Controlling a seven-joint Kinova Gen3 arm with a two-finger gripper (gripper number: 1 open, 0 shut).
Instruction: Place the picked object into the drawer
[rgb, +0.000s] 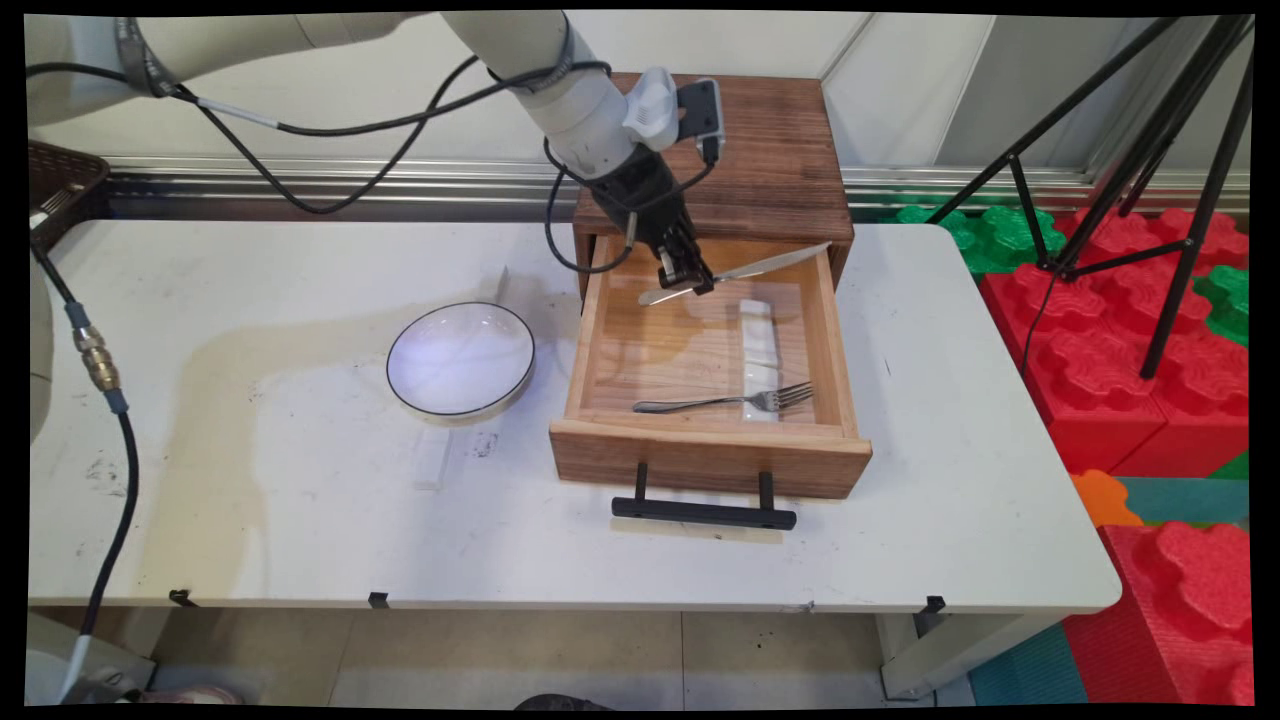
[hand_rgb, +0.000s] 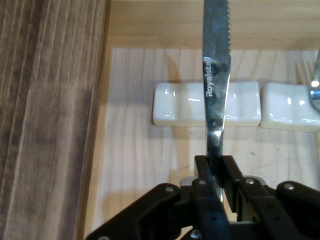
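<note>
My gripper (rgb: 690, 278) is shut on a steel table knife (rgb: 745, 272), held level above the back of an open wooden drawer (rgb: 705, 455). In the hand view the knife (hand_rgb: 216, 95) runs straight up from between my fingertips (hand_rgb: 204, 172), its serrated blade passing over a white ceramic cutlery rest (hand_rgb: 180, 105). That rest (rgb: 760, 345) lies along the drawer's floor, right of centre. A fork (rgb: 725, 401) lies across the near end of the rest, tines to the right; its tines show at the hand view's right edge (hand_rgb: 314, 85).
The drawer belongs to a dark wooden cabinet (rgb: 770, 150) at the table's back. A white bowl with a dark rim (rgb: 461, 358) sits left of the drawer. The drawer's black handle (rgb: 703, 512) juts toward the near edge. A tripod (rgb: 1150, 150) and foam blocks stand to the right.
</note>
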